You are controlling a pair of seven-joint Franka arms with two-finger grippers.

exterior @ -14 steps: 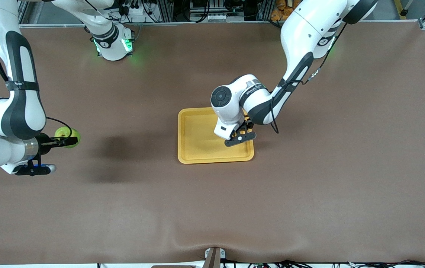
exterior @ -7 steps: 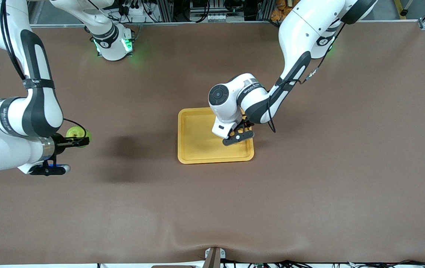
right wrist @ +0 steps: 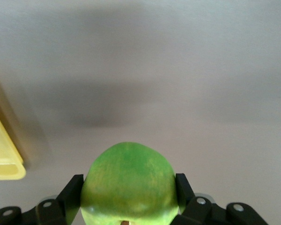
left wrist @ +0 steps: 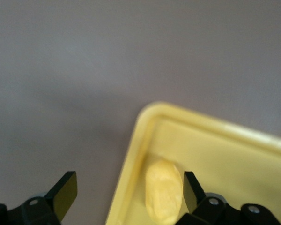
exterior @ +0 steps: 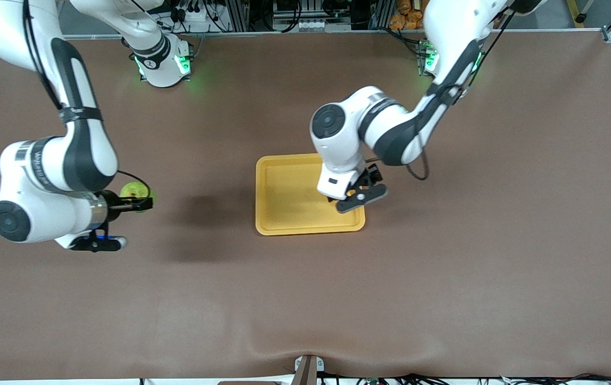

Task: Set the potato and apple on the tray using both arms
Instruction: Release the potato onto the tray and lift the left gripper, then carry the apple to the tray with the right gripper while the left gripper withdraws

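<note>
The brown table (exterior: 444, 278) carries the yellow tray (exterior: 284, 214) near its middle. The right arm reaches in from the right arm's end, and the right gripper (exterior: 142, 203) is up over bare table, well apart from the tray, fingers clamped on the apple (exterior: 133, 189). The left gripper (exterior: 356, 192) hangs over the tray's corner toward the left arm's end, fingers spread apart and empty. From the front the left arm hides the potato; only the left wrist view shows the potato (left wrist: 163, 197) lying in the tray just beside the rim. Metal framing and cables line the table's edge by the bases.
</note>
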